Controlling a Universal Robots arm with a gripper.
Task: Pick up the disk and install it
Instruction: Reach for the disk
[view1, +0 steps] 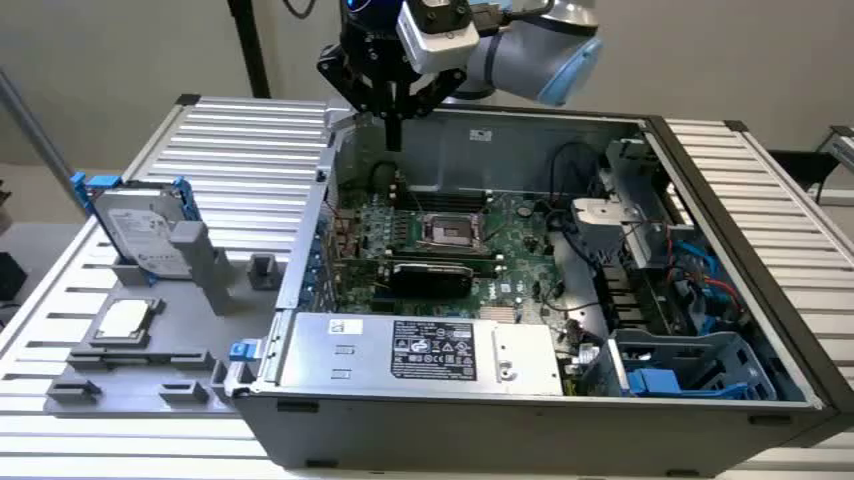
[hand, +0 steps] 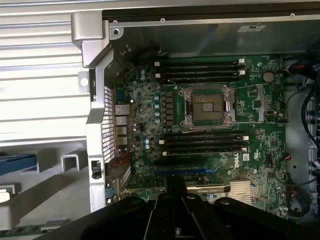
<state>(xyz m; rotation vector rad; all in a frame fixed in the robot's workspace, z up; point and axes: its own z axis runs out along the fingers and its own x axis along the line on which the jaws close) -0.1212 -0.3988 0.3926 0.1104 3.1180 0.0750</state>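
The disk (view1: 139, 232), a silver-grey drive with a white label and blue rails, stands on edge in a grey holder (view1: 200, 270) on the exterior view's left, outside the computer case. My gripper (view1: 394, 138) hangs above the case's far left corner, well apart from the disk. Its fingers are shut together with nothing between them. In the wrist view the shut gripper (hand: 176, 186) points down over the green motherboard (hand: 210, 150), and a strip of the disk's blue rail (hand: 17, 164) shows beside the case wall.
The open case (view1: 747, 250) holds a CPU socket (view1: 447, 232), a silver power-supply box (view1: 427, 350) at the front and a blue-grey drive cage (view1: 687, 365) at the front right. A small square CPU chip (view1: 123, 320) lies on the grey fixture plate (view1: 80, 385).
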